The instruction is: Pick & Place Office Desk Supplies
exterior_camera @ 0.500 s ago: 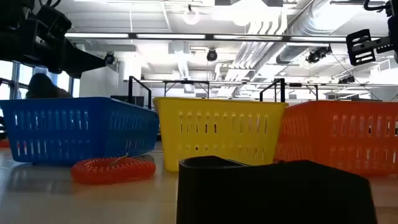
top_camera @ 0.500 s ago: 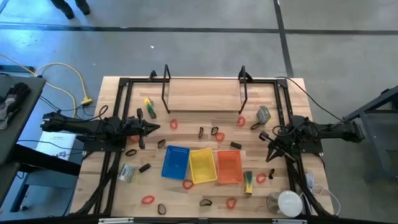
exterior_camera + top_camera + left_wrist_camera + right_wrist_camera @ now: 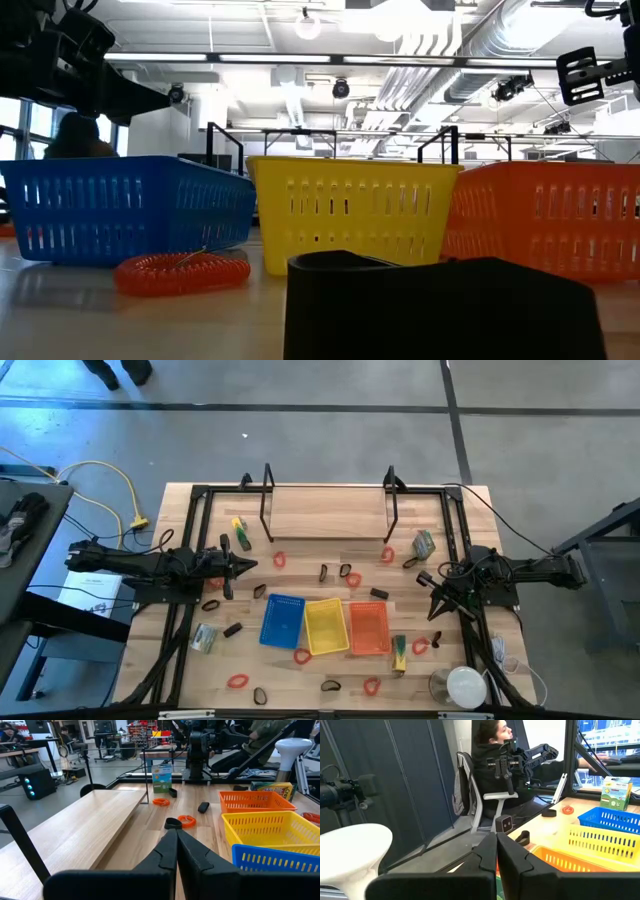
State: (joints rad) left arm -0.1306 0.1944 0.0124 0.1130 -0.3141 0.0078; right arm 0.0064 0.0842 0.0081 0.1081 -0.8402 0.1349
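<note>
Both my jaws are shut tight and hold nothing, since I have not picked yet. Ahead of my left jaws (image 3: 176, 851) a black clip (image 3: 173, 823) touches a red loop (image 3: 187, 821) on the worktop (image 3: 75, 835)

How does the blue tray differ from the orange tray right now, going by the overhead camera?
Colour: the blue tray is blue, the orange tray orange. Place: the blue tray is on the left arm's side of the yellow tray, the orange tray on the right arm's side. Neighbours: a red coil lies at the blue tray's near corner; a green-and-yellow piece lies beside the orange tray. Both are slotted rectangular trays, side by side and looking empty.
</note>
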